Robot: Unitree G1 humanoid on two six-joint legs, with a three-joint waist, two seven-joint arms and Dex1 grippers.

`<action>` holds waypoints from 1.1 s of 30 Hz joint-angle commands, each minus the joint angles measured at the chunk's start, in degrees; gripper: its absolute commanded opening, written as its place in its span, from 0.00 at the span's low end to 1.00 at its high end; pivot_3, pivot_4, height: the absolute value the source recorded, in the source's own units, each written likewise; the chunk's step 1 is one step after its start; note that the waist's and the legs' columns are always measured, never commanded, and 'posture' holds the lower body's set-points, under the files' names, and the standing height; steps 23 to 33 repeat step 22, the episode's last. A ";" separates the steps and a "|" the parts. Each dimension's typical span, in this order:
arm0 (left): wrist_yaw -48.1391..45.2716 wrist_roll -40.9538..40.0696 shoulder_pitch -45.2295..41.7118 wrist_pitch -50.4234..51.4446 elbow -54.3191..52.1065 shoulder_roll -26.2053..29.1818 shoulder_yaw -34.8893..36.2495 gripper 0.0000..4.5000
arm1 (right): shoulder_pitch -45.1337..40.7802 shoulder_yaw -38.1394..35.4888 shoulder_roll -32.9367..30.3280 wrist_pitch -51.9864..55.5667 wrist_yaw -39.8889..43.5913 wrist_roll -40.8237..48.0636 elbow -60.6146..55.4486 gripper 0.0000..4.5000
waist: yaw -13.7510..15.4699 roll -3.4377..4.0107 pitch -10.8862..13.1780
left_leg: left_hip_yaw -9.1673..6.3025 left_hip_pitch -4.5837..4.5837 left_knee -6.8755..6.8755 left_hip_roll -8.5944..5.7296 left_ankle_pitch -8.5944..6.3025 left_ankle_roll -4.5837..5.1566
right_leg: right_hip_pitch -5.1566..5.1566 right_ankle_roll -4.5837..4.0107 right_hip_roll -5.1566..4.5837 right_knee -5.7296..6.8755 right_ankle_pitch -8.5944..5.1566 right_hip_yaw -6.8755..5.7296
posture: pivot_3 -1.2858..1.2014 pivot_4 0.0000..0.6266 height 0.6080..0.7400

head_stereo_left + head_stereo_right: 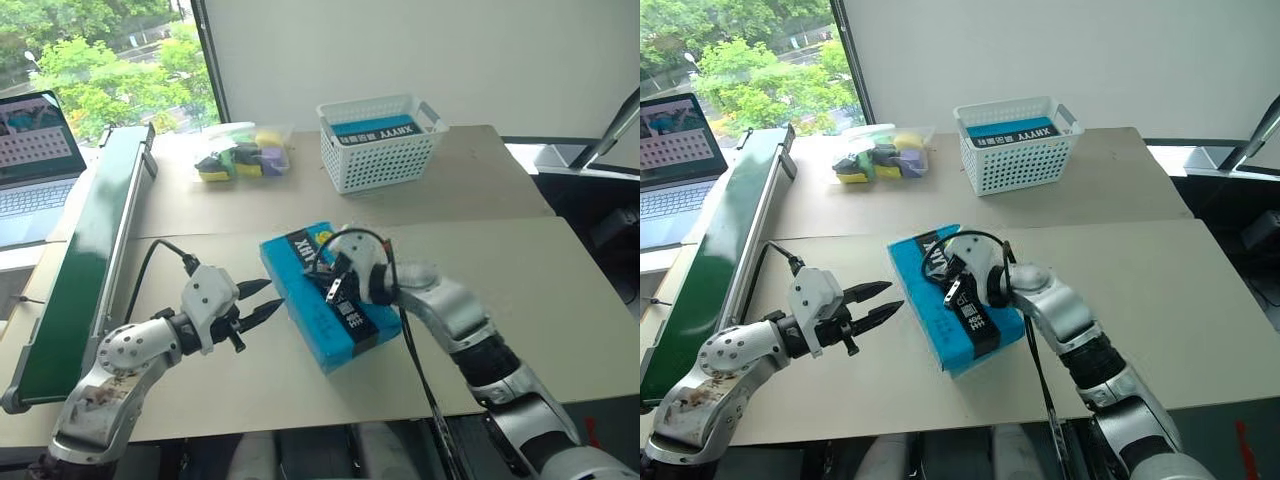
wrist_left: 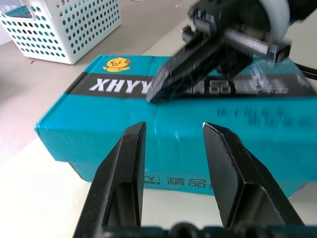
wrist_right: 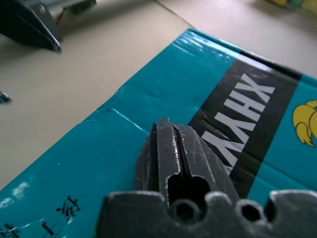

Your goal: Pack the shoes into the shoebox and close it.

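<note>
The right claw point(image 1: 962, 283) sits at the centre of the head view, its two black fingers pressed together with nothing between them, their tips over the lid of the shoebox point(image 1: 930, 300). In the right wrist view the joined fingers point(image 3: 171, 148) lie just above the blue lid beside the black band with white lettering; whether they touch the card cannot be told. The left claw point(image 1: 258, 303) hangs at the lower left of centre, fingers apart and holding nothing, just beside the box's near-left side and clear of it.

The shoebox lies closed and skewed on the surface point(image 1: 560, 330), lid facing up, so its inside is hidden and the shoes cannot be seen. A small yellow duck mark point(image 2: 117, 64) sits on the lid near the band. The right arm and its black cable cover part of the lid.

Toward the upper middle stands a white lattice basket point(image 1: 380, 160) with a blue box point(image 1: 372, 128) with a black lettered band inside it; only that box's top shows. To its left lies a clear bag point(image 1: 243, 155) of yellow, purple and dark items, hard to make out. A long green board point(image 1: 80, 270) runs along the left edge, and a laptop point(image 1: 35, 160) is cut off at the upper left.
</note>
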 commanded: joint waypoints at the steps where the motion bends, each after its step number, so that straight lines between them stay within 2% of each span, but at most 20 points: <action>1: 0.98 -1.72 1.53 0.97 -4.65 0.90 3.72 0.43 | -1.07 3.25 1.21 -3.87 2.24 -5.65 6.57 0.01 | -0.26 -0.08 -0.05 | 0.00 0.15 -0.01 0.02 0.00 0.00 | 0.11 0.06 0.02 0.04 -0.05 -0.01 | 0.52 0.24 0.93; 7: 0.80 -2.80 6.07 2.00 -7.11 1.24 5.64 0.43 | -2.08 3.21 3.69 -5.88 3.09 -9.06 10.19 0.01 | -1.08 -0.16 -0.15 | 0.00 0.43 -0.01 0.05 0.00 0.00 | 0.28 0.23 0.05 0.12 -0.15 0.01 | 0.52 0.24 0.93; 10: 1.27 -2.78 7.65 1.95 -8.28 0.98 6.01 0.43 | -2.64 -0.94 4.88 -3.99 1.93 -7.43 8.71 0.01 | -1.16 -0.18 -0.16 | 0.01 0.53 -0.02 0.08 0.00 0.00 | 0.32 0.19 0.07 0.14 -0.13 0.02 | 0.52 0.24 0.93; 12: 1.97 -2.90 8.17 2.22 -8.91 0.58 6.26 0.43 | -3.09 -5.80 5.25 -0.62 1.73 -3.72 5.28 0.01 | -1.00 -0.18 -0.16 | 0.01 0.52 -0.01 0.08 0.01 0.00 | 0.30 0.17 0.07 0.17 -0.12 0.02 | 0.52 0.24 0.93; 15: 2.90 -3.95 8.66 3.02 -9.64 -0.09 6.73 0.43 | -3.62 -15.76 4.73 8.41 3.50 7.17 -3.35 0.01 | -0.62 -0.16 -0.12 | -0.01 0.27 0.02 0.08 0.01 -0.01 | 0.13 0.16 0.07 0.17 -0.10 0.01 | 0.52 0.24 0.93; 19: 3.67 -5.71 8.99 3.79 -9.97 -0.93 6.87 0.43 | -2.78 -25.03 1.33 16.83 5.90 18.06 -10.85 0.01 | 0.12 -0.14 -0.10 | -0.05 -0.03 0.05 0.06 -0.02 -0.03 | -0.01 -0.11 0.04 0.09 0.07 -0.04 | 0.52 0.24 0.93; 33: 3.60 -5.34 9.27 3.47 -9.83 -0.77 6.12 0.43 | -2.27 -25.54 0.44 18.17 4.39 18.14 -10.94 0.01 | 0.39 -0.14 -0.10 | -0.04 -0.06 0.01 0.06 -0.08 -0.09 | -0.02 -0.11 0.04 0.01 0.05 -0.06 | 0.52 0.24 0.93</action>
